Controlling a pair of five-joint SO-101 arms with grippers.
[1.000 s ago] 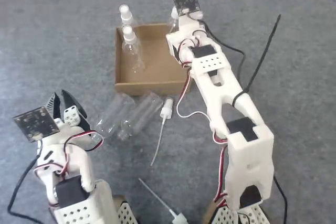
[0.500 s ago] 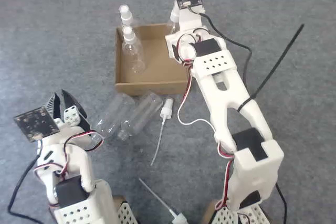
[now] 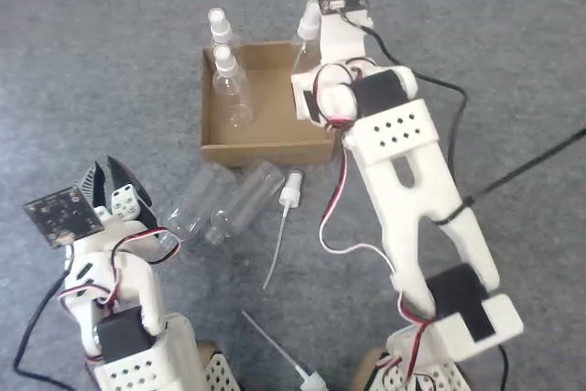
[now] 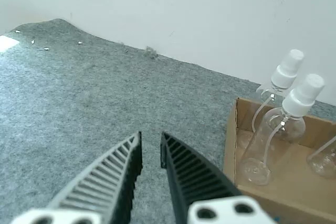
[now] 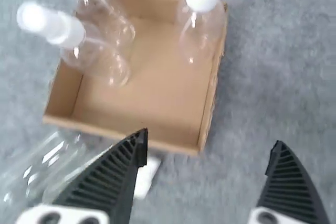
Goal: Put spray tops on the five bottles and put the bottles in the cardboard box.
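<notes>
The cardboard box sits upper middle in the high view. Three clear bottles with white tops stand in it: back-left bottle, front-left bottle and right bottle, which is partly behind the right arm. Just below the box, the left bare bottle and right bare bottle lie side by side on the grey carpet. A spray top lies beside them and a second spray top at the bottom edge. The right gripper hangs over the box, spread wide and empty. The left gripper, at lower left, shows a narrow gap and holds nothing.
</notes>
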